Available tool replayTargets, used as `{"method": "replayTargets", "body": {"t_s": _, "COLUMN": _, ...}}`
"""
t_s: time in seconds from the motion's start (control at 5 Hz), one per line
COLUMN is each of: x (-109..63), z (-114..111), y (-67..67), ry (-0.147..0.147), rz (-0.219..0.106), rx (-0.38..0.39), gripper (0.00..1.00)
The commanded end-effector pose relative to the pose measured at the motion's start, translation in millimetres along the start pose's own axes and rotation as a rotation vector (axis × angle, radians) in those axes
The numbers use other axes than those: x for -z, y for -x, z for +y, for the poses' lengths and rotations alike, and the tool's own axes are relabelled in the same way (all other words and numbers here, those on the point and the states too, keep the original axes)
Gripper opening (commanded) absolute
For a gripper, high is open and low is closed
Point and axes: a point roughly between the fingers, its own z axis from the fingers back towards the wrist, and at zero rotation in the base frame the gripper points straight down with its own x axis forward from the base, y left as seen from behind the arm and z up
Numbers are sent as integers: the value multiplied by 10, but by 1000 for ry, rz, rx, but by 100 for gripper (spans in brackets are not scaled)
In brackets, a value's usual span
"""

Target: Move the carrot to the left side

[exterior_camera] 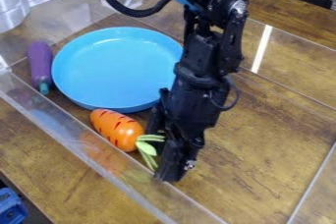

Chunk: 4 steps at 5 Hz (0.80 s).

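Orange carrot (118,128) lying on the wooden bench (269,120) just in front of the blue plate (112,68), its green top beside the lowered fingers (172,165), whose spacing cannot be told.

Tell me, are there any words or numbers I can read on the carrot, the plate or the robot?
None: no words, numbers or signs can be read anywhere.
The carrot, the blue plate, the purple eggplant and the black gripper are all plain, with no labels.
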Motion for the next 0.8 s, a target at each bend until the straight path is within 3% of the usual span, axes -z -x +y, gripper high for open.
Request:
{"method": "replayTargets", "body": {"t_s": 0.0, "x": -95, "z": 103, "y": 47, "ry": -9, "rz": -38, "rx": -36, "gripper": 0}}
{"method": "replayTargets", "body": {"t_s": 0.6, "x": -97, "z": 123, "y": 43, "ry": -10, "rz": -47, "rx": -47, "gripper": 0}}
